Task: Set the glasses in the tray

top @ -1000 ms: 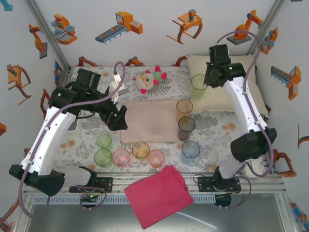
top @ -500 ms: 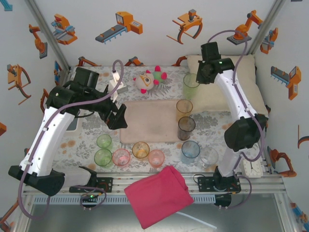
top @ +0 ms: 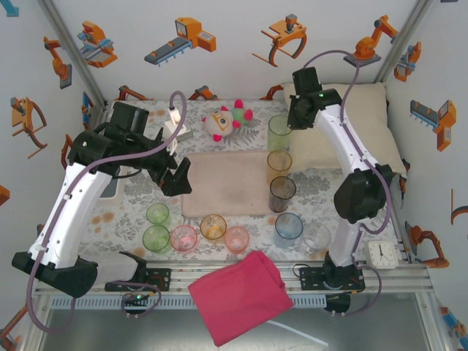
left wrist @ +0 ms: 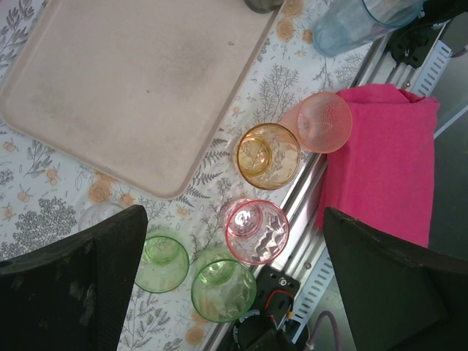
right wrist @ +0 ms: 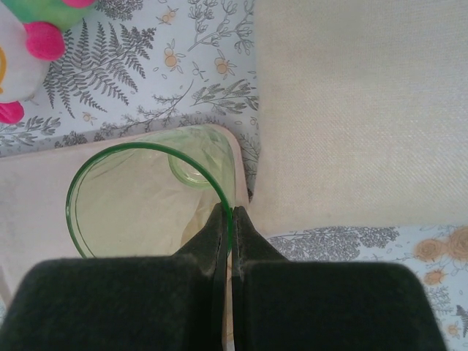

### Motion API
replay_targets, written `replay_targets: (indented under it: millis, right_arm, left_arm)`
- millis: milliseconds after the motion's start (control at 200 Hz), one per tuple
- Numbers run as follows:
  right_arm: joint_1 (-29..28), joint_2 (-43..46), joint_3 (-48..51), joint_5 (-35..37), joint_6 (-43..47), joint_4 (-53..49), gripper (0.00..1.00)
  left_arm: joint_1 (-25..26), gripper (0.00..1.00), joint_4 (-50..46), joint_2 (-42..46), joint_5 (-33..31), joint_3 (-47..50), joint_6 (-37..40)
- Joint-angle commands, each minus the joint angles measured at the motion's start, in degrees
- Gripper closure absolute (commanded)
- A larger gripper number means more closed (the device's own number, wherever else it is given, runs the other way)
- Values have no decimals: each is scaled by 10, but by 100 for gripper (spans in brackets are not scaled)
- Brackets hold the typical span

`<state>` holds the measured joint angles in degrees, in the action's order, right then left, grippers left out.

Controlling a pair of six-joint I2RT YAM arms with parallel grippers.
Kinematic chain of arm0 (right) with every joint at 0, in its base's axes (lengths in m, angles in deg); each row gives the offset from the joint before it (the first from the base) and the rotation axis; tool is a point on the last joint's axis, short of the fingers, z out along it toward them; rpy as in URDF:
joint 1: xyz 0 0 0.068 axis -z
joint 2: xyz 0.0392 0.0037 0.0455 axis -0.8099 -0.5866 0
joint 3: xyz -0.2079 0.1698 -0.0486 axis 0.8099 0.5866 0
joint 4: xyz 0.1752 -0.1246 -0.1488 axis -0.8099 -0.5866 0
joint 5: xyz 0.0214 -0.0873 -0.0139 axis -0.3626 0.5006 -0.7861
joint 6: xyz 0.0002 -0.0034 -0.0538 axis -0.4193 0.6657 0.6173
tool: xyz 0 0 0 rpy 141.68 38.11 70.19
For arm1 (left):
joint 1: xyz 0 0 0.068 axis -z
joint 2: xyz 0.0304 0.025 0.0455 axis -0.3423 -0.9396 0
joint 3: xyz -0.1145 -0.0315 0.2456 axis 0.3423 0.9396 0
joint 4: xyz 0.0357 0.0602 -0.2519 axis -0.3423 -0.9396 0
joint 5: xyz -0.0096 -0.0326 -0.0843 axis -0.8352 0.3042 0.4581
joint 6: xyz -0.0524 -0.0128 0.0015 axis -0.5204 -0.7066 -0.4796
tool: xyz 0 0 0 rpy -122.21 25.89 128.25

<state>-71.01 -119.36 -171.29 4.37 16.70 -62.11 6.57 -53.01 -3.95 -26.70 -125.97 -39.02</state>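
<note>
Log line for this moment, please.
right gripper: shut on green glass rim, over tray corner | left gripper: open, empty

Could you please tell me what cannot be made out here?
Right wrist: black fingers hide the near wall of the tall green plastic tumbler; whether it rests on the pale pink tray is unclear.
Left wrist: top edge cuts off the blue plastic tumbler.
Top: white clock unreadably small.

right claw [top: 289, 125] grips green glass [top: 278, 136] at far corner of tray [top: 219, 183].
</note>
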Motion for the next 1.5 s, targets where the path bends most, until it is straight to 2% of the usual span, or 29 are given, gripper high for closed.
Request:
replay_targets:
  millis: [0,1497]
  right_arm:
    - [-7,-3,1,-11,-16,31,100]
    - [-18,-13,105,-18,-26,71,100]
  left_arm:
    - [2,3,-11,12,-2,-1,14]
    - [2,3,-9,19,-9,12,18]
